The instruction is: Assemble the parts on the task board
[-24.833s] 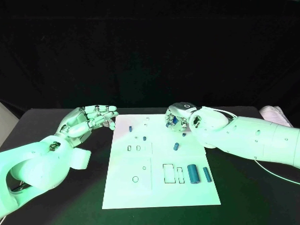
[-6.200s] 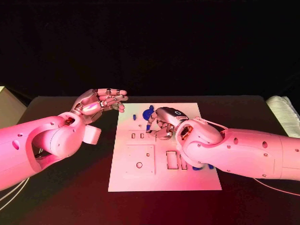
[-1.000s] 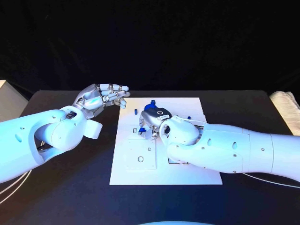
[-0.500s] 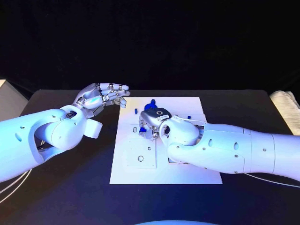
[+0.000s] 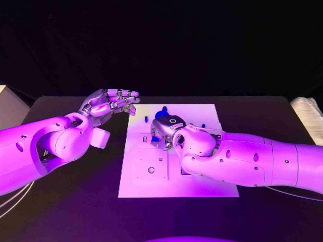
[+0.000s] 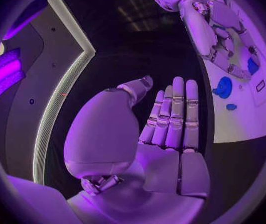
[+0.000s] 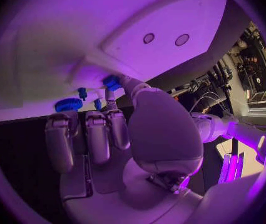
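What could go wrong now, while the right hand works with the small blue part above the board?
1. The right hand pinches a small blue part above the task board; it may slip from the fingers.
2. A blue gear and a small blue peg stand close by; the fingers might knock them.
3. The left hand hovers beside the board, not holding it, so the board could shift.

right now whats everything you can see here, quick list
task board: one, white, middle of the table
blue gear: one, far end of the board
small blue part: one, at the right hand's fingertips, over the board
table: one, black
pale ribbed thing: one, table's right edge
left hand: silver, holds nothing, raised left of the board
right hand: silver, on the small blue part
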Robot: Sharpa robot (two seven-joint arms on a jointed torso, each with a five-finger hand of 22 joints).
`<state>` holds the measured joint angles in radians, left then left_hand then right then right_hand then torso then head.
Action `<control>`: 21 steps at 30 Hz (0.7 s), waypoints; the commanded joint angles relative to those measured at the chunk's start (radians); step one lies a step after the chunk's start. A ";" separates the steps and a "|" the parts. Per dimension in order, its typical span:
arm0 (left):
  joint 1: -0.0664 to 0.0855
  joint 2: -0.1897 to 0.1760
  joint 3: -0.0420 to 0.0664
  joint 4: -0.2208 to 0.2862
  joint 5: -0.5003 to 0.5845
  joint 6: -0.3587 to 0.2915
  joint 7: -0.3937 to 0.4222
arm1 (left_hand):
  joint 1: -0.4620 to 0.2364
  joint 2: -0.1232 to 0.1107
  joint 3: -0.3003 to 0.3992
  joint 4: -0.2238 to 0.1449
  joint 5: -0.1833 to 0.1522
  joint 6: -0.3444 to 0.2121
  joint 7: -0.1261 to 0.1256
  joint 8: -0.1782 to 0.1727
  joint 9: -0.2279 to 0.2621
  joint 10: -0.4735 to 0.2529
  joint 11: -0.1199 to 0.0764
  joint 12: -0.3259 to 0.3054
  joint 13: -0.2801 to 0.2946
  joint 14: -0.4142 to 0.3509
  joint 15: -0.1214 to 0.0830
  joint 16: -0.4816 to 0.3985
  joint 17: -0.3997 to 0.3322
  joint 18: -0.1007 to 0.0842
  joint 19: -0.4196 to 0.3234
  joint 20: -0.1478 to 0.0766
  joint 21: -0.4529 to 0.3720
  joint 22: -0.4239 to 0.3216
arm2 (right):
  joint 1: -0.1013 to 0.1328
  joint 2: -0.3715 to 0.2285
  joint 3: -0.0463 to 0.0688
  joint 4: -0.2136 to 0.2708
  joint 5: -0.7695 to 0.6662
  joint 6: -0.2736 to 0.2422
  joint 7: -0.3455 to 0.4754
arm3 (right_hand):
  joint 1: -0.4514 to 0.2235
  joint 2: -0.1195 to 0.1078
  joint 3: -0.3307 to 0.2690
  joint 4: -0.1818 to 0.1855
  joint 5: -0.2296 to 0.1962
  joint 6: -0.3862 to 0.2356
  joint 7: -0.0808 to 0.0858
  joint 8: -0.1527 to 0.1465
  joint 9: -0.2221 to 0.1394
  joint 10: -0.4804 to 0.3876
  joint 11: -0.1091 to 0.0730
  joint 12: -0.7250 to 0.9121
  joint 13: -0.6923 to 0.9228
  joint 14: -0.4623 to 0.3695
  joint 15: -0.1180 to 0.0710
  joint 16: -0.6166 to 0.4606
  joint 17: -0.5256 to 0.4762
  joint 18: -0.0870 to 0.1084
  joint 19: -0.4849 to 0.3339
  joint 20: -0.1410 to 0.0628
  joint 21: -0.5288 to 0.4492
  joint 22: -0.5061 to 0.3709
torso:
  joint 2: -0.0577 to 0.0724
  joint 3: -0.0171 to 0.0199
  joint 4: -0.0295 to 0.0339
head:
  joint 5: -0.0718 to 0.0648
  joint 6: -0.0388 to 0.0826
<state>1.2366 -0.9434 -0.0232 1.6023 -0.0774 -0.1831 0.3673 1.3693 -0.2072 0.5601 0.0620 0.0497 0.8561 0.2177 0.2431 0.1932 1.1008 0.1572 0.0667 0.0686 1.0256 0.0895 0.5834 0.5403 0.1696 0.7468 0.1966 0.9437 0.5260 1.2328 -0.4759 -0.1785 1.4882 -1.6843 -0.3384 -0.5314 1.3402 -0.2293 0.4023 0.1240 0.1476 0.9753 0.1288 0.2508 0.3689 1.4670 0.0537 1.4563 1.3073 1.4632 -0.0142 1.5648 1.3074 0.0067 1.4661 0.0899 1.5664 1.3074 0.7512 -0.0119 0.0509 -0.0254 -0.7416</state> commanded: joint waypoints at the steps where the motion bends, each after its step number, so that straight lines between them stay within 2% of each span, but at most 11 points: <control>1: 0.000 0.001 0.000 0.002 -0.005 0.018 0.002 | -0.009 0.002 -0.003 -0.001 0.002 -0.005 0.000 -0.006 0.001 -0.008 -0.002 0.002 0.001 -0.005 0.000 0.006 0.001 0.013 -0.007 -0.003 0.006 0.000 | -0.006 -0.004 -0.005 -0.005 -0.010 0.031 -0.006 | 0.014 -0.003 0.011 -0.006 0.021 -0.004 0.004 0.005 0.000 0.014 -0.002 -0.006 0.174 0.101 -0.004 -0.005 0.233 -0.006 0.103 -0.002 0.001 0.261 | 0.001 0.0003 0.0007 | -0.001 0.000; 4: 0.000 0.001 0.000 0.001 -0.005 0.017 0.001 | -0.008 0.002 -0.003 -0.001 0.002 -0.006 0.001 -0.007 0.002 -0.009 -0.002 0.002 0.001 -0.006 0.000 0.007 0.002 0.013 -0.008 -0.003 0.007 0.000 | -0.006 -0.005 -0.005 -0.007 -0.009 0.033 -0.001 | 0.019 -0.004 0.036 -0.016 0.068 -0.008 0.006 0.007 -0.002 0.004 -0.001 -0.020 0.164 0.101 -0.004 -0.005 0.232 -0.005 0.101 -0.002 -0.002 0.259 | 0.000 0.0000 0.0007 | -0.001 -0.002; 8: 0.000 0.002 0.000 0.001 -0.005 0.017 0.000 | -0.008 0.002 -0.003 -0.001 0.002 -0.006 0.001 -0.007 0.002 -0.009 -0.002 0.002 0.001 -0.006 0.000 0.007 0.002 0.013 -0.008 -0.003 0.007 0.000 | -0.007 -0.007 -0.005 -0.010 -0.004 0.035 0.005 | 0.000 -0.020 0.039 -0.013 0.067 -0.028 0.013 -0.002 -0.007 -0.018 0.004 -0.051 0.140 0.100 0.001 -0.006 0.231 -0.004 0.099 0.000 -0.006 0.257 | 0.000 0.0006 0.0005 | 0.000 -0.003; 11: 0.000 0.002 0.000 0.000 -0.005 0.017 -0.001 | -0.008 0.002 -0.003 -0.001 0.002 -0.006 0.001 -0.007 0.002 -0.009 -0.002 0.002 0.001 -0.006 0.000 0.007 0.002 0.013 -0.008 -0.003 0.007 0.000 | -0.008 -0.009 -0.005 -0.010 -0.003 0.032 0.007 | -0.005 -0.022 0.041 -0.012 0.066 -0.032 0.014 -0.003 -0.009 -0.020 0.005 -0.053 0.138 0.100 0.002 -0.005 0.232 -0.004 0.099 0.002 -0.006 0.257 | 0.000 0.0003 0.0004 | 0.000 -0.005; 14: 0.000 0.002 0.000 0.000 -0.005 0.018 -0.002 | -0.008 0.002 -0.003 -0.001 0.002 -0.006 0.001 -0.007 0.002 -0.009 -0.002 0.002 0.001 -0.007 0.000 0.007 0.002 0.013 -0.009 -0.003 0.007 0.000 | -0.009 -0.013 -0.005 -0.008 0.000 0.026 0.010 | 0.004 -0.016 0.068 -0.022 0.112 -0.030 0.014 -0.001 -0.010 -0.019 0.005 -0.054 0.137 0.100 0.002 -0.005 0.232 -0.004 0.100 0.002 -0.005 0.258 | 0.000 0.0004 0.0001 | 0.000 -0.005; 16: 0.000 0.002 0.000 0.000 -0.005 0.018 -0.003 | -0.008 0.002 -0.003 -0.001 0.002 -0.006 0.001 -0.007 0.002 -0.009 -0.002 0.002 0.001 -0.007 0.000 0.007 0.002 0.013 -0.009 -0.003 0.007 0.000 | -0.009 -0.015 -0.005 -0.008 0.004 0.024 0.014 | -0.007 -0.025 0.069 -0.020 0.120 -0.036 0.017 -0.004 -0.012 -0.022 0.007 -0.057 0.135 0.100 0.003 -0.006 0.231 -0.004 0.099 0.003 -0.006 0.257 | 0.000 0.0003 -0.0001 | 0.000 -0.005; 18: 0.000 0.002 0.000 0.000 -0.005 0.017 -0.004 | -0.009 0.002 -0.003 -0.001 0.002 -0.006 0.001 -0.007 0.002 -0.009 -0.002 0.002 0.001 -0.007 0.000 0.007 0.002 0.013 -0.009 -0.003 0.007 0.000 | -0.010 -0.018 -0.005 -0.007 0.007 0.021 0.017 | -0.021 -0.036 0.064 -0.016 0.119 -0.047 0.020 -0.009 -0.015 -0.023 0.010 -0.059 0.133 0.100 0.006 -0.006 0.231 -0.004 0.099 0.005 -0.007 0.257 | 0.000 0.0000 0.0001 | 0.000 -0.004; 21: 0.000 0.002 0.000 0.000 -0.005 0.017 -0.005 | -0.009 0.002 -0.003 -0.001 0.002 -0.006 0.001 -0.007 0.002 -0.009 -0.002 0.002 0.001 -0.007 0.000 0.007 0.002 0.013 -0.009 -0.003 0.007 0.000 | -0.010 -0.020 -0.005 -0.007 0.010 0.013 0.021 | -0.035 -0.044 0.054 -0.011 0.092 -0.054 0.021 -0.012 -0.017 -0.024 0.012 -0.060 0.131 0.100 0.008 -0.006 0.231 -0.004 0.098 0.007 -0.008 0.256 | 0.001 -0.0002 0.0003 | -0.001 -0.004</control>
<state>1.2366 -0.9429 -0.0232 1.6010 -0.0785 -0.1828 0.3616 1.3693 -0.2072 0.5601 0.0620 0.0497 0.8561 0.2178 0.2394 0.1943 1.0971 0.1536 0.0667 0.0684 1.0256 0.0895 0.5834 0.5411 0.1695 0.7431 0.1930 0.9478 0.5259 1.2298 -0.4911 -0.1780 1.4875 -1.6819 -0.3463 -0.5098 1.3170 -0.2706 0.4581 0.1102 0.2442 0.9249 0.1496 0.2419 0.3523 1.4487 0.0644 1.4015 1.3073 1.4655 -0.0119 1.5634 1.3073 0.0067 1.4662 0.0899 1.5622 1.3080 0.7514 -0.0116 0.0511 -0.0254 -0.7463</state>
